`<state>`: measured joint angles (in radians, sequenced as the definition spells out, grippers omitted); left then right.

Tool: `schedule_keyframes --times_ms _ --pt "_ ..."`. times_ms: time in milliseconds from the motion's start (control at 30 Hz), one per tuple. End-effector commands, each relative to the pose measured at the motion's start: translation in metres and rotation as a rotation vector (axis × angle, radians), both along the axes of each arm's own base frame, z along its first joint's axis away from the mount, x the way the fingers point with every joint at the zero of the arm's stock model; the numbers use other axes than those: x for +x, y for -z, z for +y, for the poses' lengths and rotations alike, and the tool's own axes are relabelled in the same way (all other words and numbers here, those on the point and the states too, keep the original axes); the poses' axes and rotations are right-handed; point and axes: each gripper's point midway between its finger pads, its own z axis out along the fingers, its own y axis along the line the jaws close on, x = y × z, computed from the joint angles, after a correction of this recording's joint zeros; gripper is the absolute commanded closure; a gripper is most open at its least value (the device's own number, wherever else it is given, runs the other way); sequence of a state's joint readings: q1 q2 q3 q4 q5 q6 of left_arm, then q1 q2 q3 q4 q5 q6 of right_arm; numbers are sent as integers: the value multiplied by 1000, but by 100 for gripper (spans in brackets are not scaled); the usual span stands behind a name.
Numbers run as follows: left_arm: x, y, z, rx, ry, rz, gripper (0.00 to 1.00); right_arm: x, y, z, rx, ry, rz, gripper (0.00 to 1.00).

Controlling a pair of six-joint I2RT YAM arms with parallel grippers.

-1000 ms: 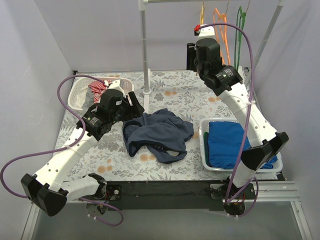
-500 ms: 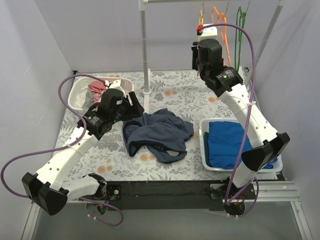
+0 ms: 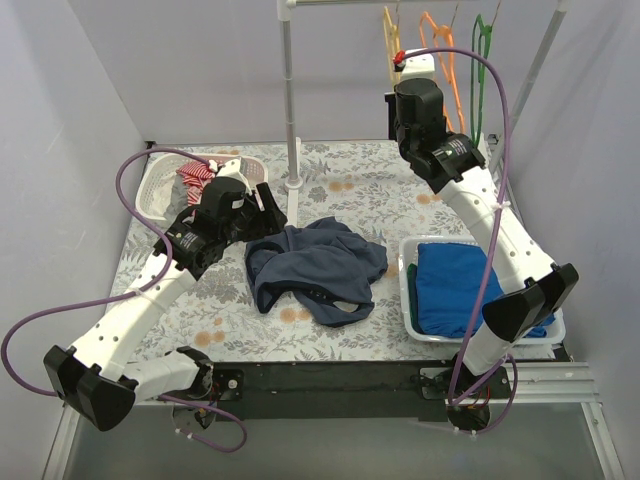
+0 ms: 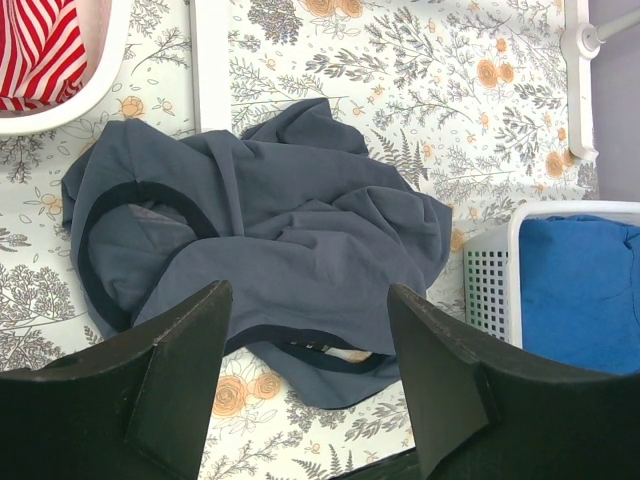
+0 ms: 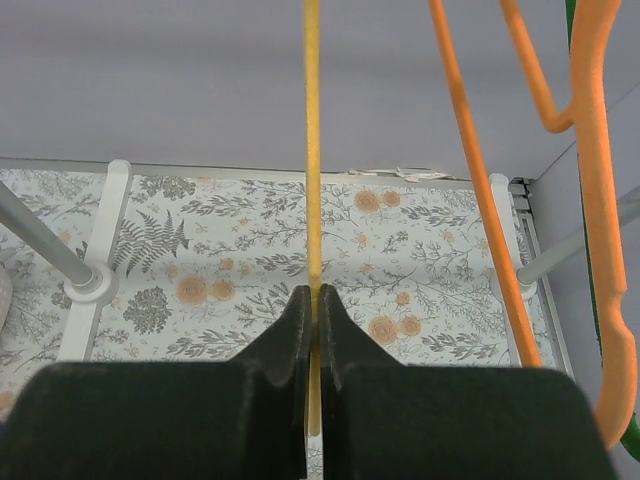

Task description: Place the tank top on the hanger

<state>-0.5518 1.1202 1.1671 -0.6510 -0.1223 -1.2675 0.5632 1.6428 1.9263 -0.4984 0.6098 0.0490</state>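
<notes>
The dark navy tank top (image 3: 315, 268) lies crumpled on the flowered table, filling the middle of the left wrist view (image 4: 270, 230). My left gripper (image 3: 268, 200) hovers open just left of and above it, nothing between its fingers (image 4: 310, 340). The thin yellow hanger (image 5: 312, 150) hangs from the rail at the back right (image 3: 389, 40). My right gripper (image 5: 313, 300) is raised up there and shut on the hanger's lower edge, which runs between the two fingertips.
An orange hanger (image 5: 480, 180) and a green hanger (image 3: 480, 60) hang right of the yellow one. A white basket holds striped red-and-white cloth (image 3: 196, 178) at the back left. A white bin (image 3: 408, 262) holds bright blue cloth at the right. The rack pole (image 3: 291, 110) stands behind the tank top.
My right gripper has closed onto the yellow hanger, which has swung slightly left at the rail. The left arm and tank top have stayed put.
</notes>
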Motion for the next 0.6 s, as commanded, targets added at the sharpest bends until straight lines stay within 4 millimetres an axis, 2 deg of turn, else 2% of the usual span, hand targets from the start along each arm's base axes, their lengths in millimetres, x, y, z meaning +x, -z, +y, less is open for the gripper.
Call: schedule_keyframes --times_ms 0,400,567 --pt "-1 -12 4 -11 -2 -42 37 -9 -25 -13 12 24 -64 99" --pt "-2 -10 6 -18 -16 -34 37 -26 -67 -10 61 -58 -152 99" --pt "-1 -9 7 -18 -24 -34 36 -41 -89 -11 107 -104 -218 99"
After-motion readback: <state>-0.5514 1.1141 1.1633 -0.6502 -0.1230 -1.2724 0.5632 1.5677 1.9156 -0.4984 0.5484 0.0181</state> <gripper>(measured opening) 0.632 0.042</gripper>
